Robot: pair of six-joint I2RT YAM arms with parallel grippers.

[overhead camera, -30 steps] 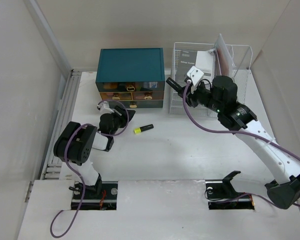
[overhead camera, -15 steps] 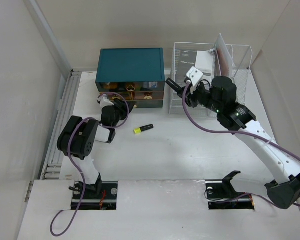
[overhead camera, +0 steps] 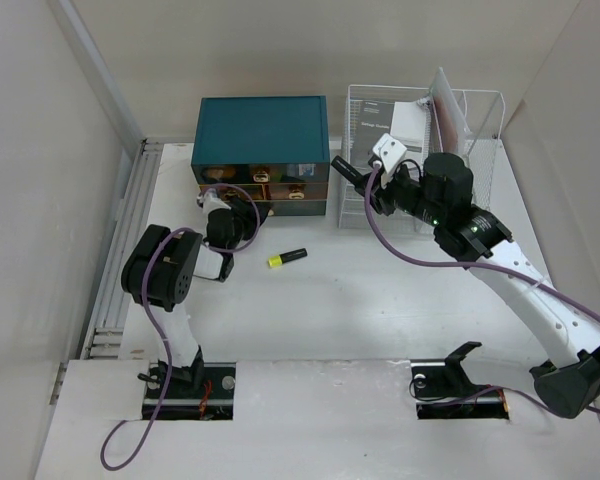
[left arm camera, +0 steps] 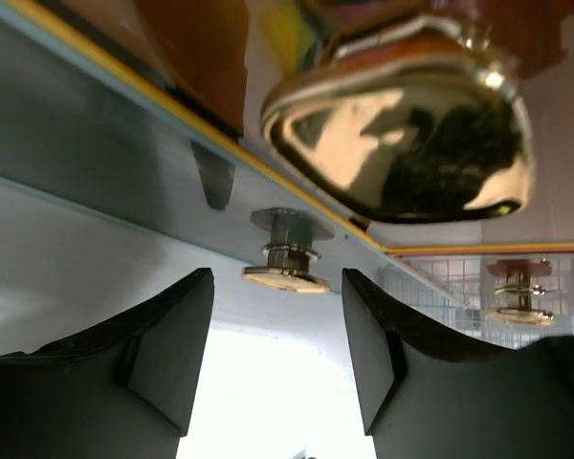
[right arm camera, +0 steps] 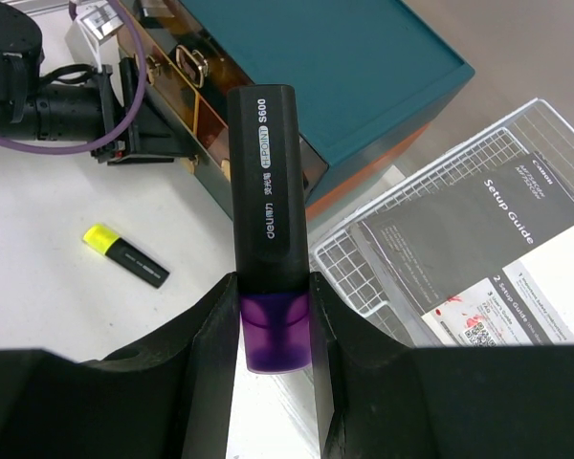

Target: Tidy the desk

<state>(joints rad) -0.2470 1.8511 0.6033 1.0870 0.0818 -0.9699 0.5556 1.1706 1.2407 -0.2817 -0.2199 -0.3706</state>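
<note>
The desk [overhead camera: 360, 310] is a wide white tabletop. My left gripper [overhead camera: 220, 203] is open at the front of the teal drawer box [overhead camera: 263, 130]. In the left wrist view its fingertips [left arm camera: 277, 287] sit just short of a small brass drawer knob [left arm camera: 285, 263], one to each side and not touching it. My right gripper [overhead camera: 365, 180] hovers between the box and the wire rack. It [right arm camera: 273, 316] is shut on the purple cap end of a black highlighter [right arm camera: 265, 191]. A yellow-capped highlighter [overhead camera: 287, 257] lies on the desk in front of the box.
A white wire rack [overhead camera: 480, 110] at the back right holds a setup manual [right arm camera: 488, 229] and upright papers. The teal box [right arm camera: 364, 67] has orange drawer fronts with brass handles. A larger brass handle [left arm camera: 402, 143] hangs just above the left fingers. Walls enclose three sides.
My left arm has swung its gripper across above the desk toward the lower-left drawer front. The right arm and its highlighter have stayed still.
</note>
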